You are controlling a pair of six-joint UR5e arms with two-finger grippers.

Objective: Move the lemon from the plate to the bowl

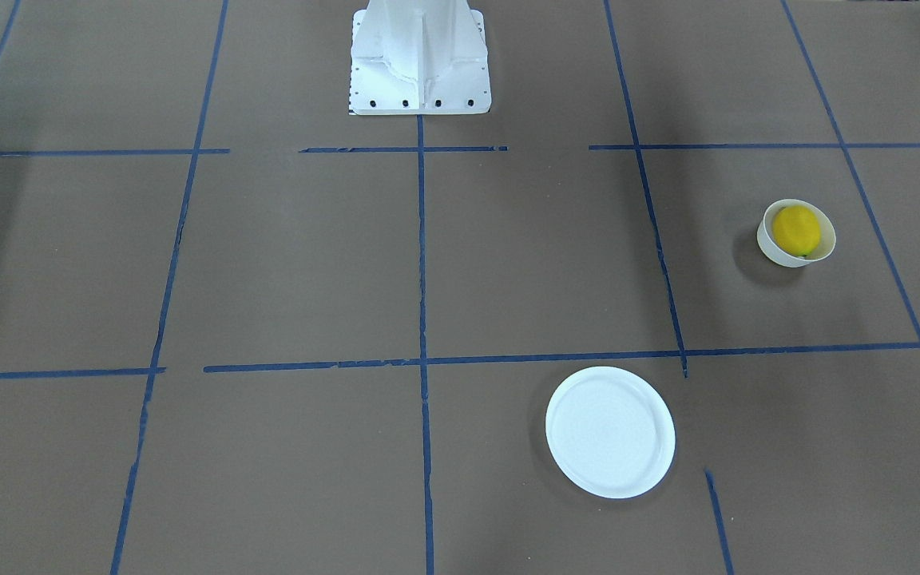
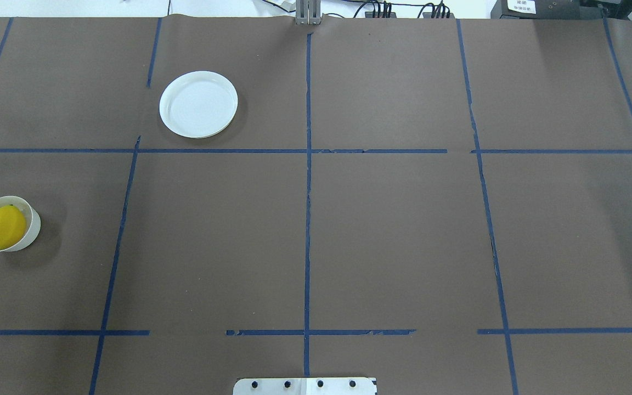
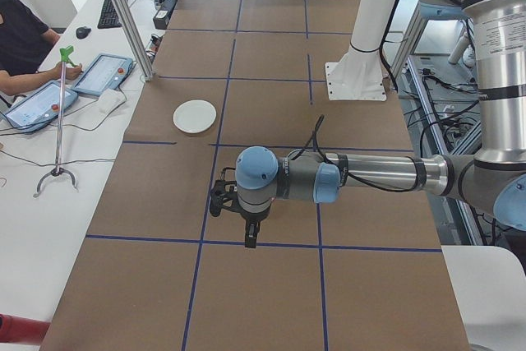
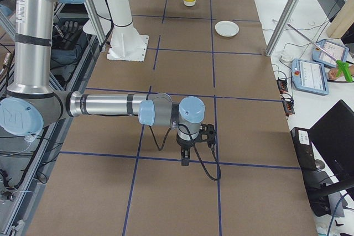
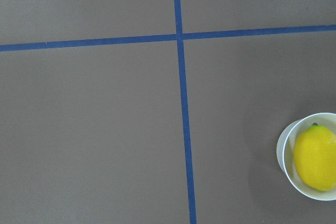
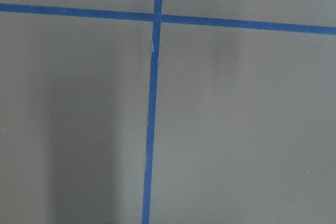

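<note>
lemon point(image 1: 797, 230) is found sitting inside the bowl point(image 1: 779, 255), on the robot's left side of the bench point(image 1: 308, 263), and most of the bowl is filled by it. The plate point(image 1: 610, 432) is laid flat, well apart from the bowl, with a blue tape line point(image 1: 660, 263) run between the two. In the left side view the bowl is blocked by the left arm point(image 3: 370, 172), whose left hand point(image 3: 251, 240) is held above the brown paper. The right hand point(image 4: 185, 161) is hung high over another tape line point(image 4: 110, 155), far from both dishes. Whether either hand is spread or pressed together can't be told. A white base mount point(image 1: 420, 64) is bolted at the robot's edge.
</note>
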